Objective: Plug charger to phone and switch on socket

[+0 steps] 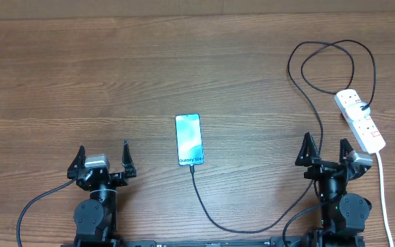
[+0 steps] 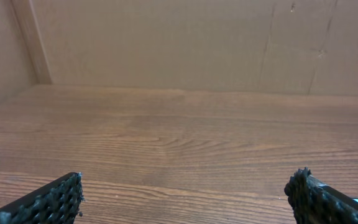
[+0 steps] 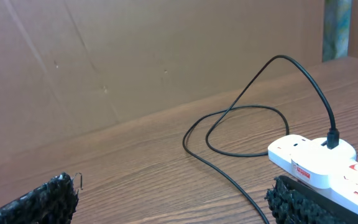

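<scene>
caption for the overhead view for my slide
Open left claw and right claw; charger runs from socket to phone's bottom edge

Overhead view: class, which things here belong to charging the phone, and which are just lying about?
Belong to the job: phone, charger cable, power strip.
Not part of it: only the surroundings, the wooden table and the cardboard wall behind it.
</scene>
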